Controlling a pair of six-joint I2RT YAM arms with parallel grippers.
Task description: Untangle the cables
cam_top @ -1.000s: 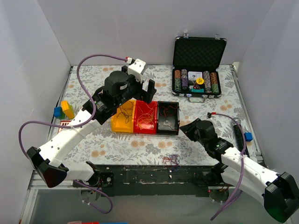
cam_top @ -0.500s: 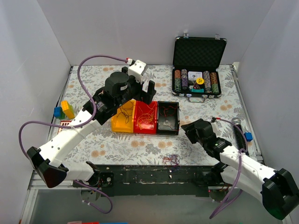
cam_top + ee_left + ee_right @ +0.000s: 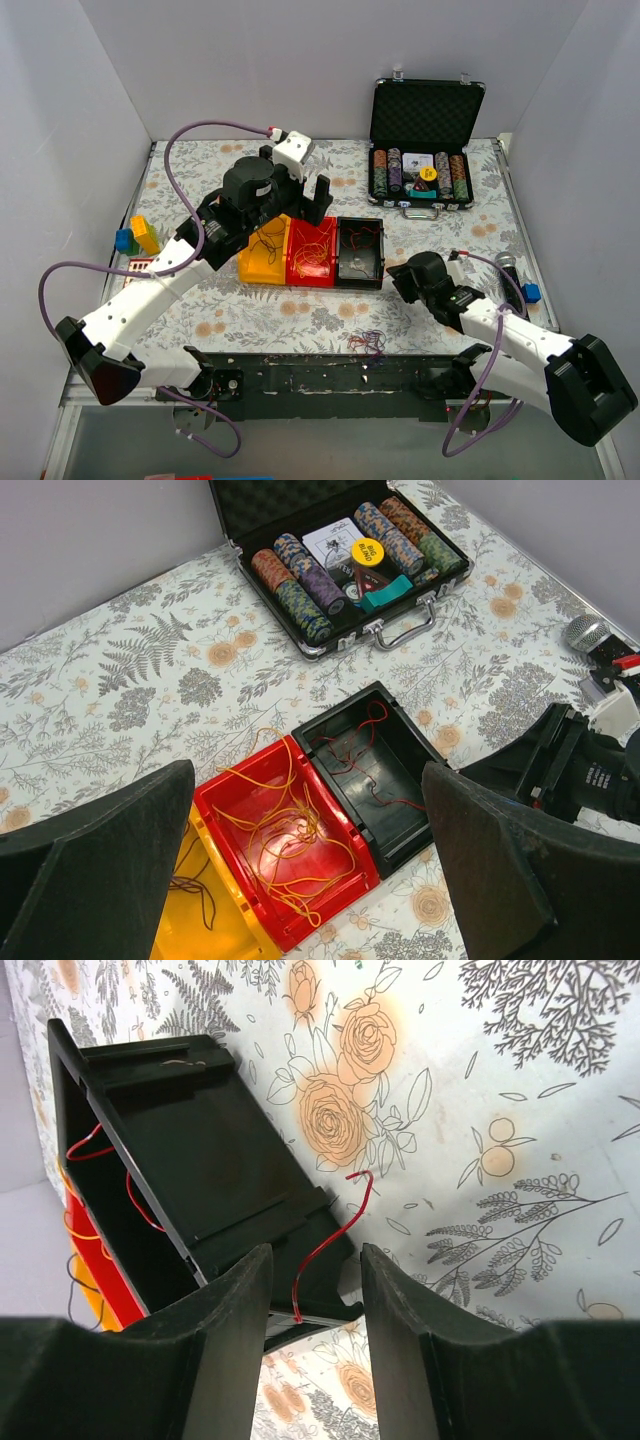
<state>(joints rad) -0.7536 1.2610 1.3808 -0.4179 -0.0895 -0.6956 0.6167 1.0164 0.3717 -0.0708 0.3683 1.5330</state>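
Observation:
Three bins stand in a row: yellow [image 3: 263, 255] with dark strands, red [image 3: 312, 250] with yellow wires [image 3: 285, 830], black [image 3: 360, 253] with red wires [image 3: 355, 765]. A small tangle of cables [image 3: 368, 342] lies at the table's front edge. My left gripper [image 3: 300, 200] hovers wide open and empty above the bins, which show between its fingers [image 3: 90, 870]. My right gripper [image 3: 398, 278] is at the black bin's right side. In the right wrist view it [image 3: 315, 1260] is open, with a loose red wire [image 3: 330, 1240] between the fingers, draped over the bin's edge [image 3: 190, 1150].
An open poker chip case [image 3: 425, 140] stands at the back right. Yellow [image 3: 145, 233] and blue [image 3: 123, 240] blocks lie at the left edge. A microphone [image 3: 508, 265] and a blue item [image 3: 531, 292] lie at the right edge.
My right arm has swung in and lowered, bringing the gripper closer to the black bin's right side. The left arm has barely moved.

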